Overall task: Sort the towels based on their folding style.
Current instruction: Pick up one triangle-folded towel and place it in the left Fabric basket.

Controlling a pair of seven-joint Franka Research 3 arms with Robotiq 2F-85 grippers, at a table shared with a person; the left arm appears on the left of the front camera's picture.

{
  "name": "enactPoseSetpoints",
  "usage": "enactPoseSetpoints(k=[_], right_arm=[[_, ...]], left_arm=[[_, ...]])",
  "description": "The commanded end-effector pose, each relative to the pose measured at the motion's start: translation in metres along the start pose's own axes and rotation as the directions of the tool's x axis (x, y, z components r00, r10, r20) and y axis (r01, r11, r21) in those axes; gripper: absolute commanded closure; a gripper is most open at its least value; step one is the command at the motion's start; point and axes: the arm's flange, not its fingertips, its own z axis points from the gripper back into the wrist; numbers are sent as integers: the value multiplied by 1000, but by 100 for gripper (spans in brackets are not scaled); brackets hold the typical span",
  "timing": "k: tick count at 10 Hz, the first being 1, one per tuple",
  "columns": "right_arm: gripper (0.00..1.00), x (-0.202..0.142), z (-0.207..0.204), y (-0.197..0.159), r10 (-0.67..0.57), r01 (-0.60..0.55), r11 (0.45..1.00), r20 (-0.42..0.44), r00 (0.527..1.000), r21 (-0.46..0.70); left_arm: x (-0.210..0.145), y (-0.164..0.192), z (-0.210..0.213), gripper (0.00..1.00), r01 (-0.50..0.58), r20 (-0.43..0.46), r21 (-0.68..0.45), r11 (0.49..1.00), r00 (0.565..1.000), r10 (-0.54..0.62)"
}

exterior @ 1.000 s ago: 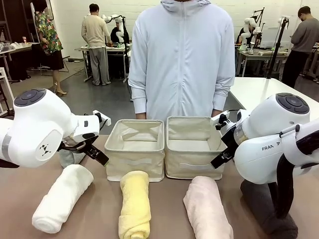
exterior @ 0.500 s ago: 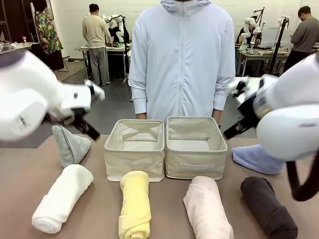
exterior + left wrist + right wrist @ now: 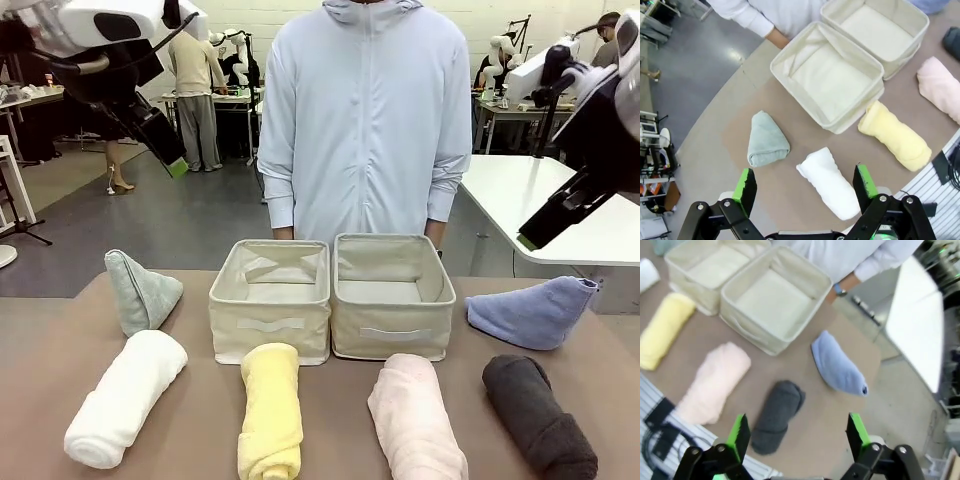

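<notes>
Four rolled towels lie in a row along the near edge: white (image 3: 125, 398), yellow (image 3: 271, 410), pink (image 3: 415, 418) and dark grey (image 3: 540, 415). A pale green-grey cone towel (image 3: 142, 291) stands at the far left. A periwinkle cone towel (image 3: 530, 312) lies at the far right. My left gripper (image 3: 805, 182) hangs open high above the table's left side, over the white roll (image 3: 829, 183). High over the right side, my right gripper (image 3: 798, 430) is open too, above the dark grey roll (image 3: 777, 415). Neither holds anything.
Two empty beige fabric bins, the left bin (image 3: 268, 328) and the right bin (image 3: 390, 335), stand side by side mid-table behind the rolls. A person (image 3: 365, 120) in a pale hooded jacket stands at the far edge, right behind them. A white table (image 3: 520, 190) sits at back right.
Both arms have risen from low over the table to high at the picture's upper corners. That uncovered the two cone towels and the dark grey roll. No towel moved.
</notes>
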Motion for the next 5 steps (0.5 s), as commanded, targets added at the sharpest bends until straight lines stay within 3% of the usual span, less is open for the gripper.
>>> enactPoseSetpoints(k=[1,5], right_arm=[[0,14,10,3,-2,1,1000,-66,998,-27],[0,3,13,5,12,-13,1000,-33,999,-14]], left_arm=[[-2,8,-14,0,22,-67,10,1000,998,-21],[0,1,-4,0,5,-33,-2,1000,999,-5]])
